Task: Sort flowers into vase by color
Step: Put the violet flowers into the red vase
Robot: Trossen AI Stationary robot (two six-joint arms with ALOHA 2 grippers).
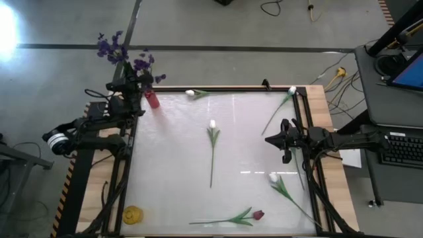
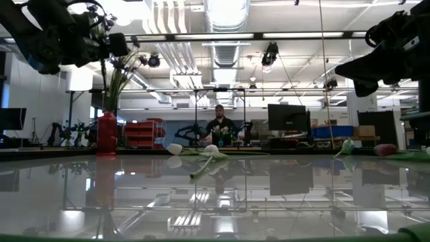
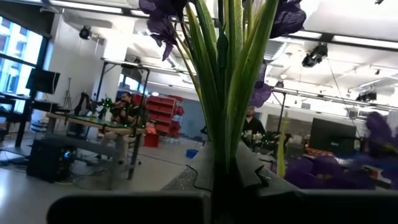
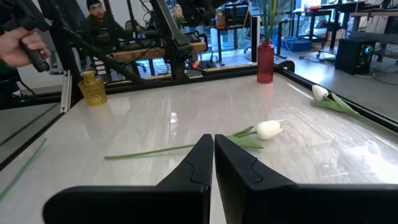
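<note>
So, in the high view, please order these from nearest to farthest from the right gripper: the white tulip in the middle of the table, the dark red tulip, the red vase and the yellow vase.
Measured from the right gripper:
1. White tulip, mid-table, toward the left arm.
2. Dark red tulip, near edge of the table.
3. Red vase, far left corner.
4. Yellow vase, near left corner.

Glossy white worktop (image 1: 172,152) w/ red vase (image 1: 151,99) at far left corner, bunch of purple-blossomed flowers (image 1: 122,56) above it, stems in left tool (image 1: 135,84). Small yellow vase (image 1: 133,214) at near left corner. White tulip on long green stem (image 1: 212,149) lies mid-worktop. Another white tulip (image 1: 193,93) along far edge; two more (image 1: 283,106) (image 1: 281,186) on right side, right tool (image 1: 271,139) between them. Dark red tulip (image 1: 248,215) at near edge.
</note>
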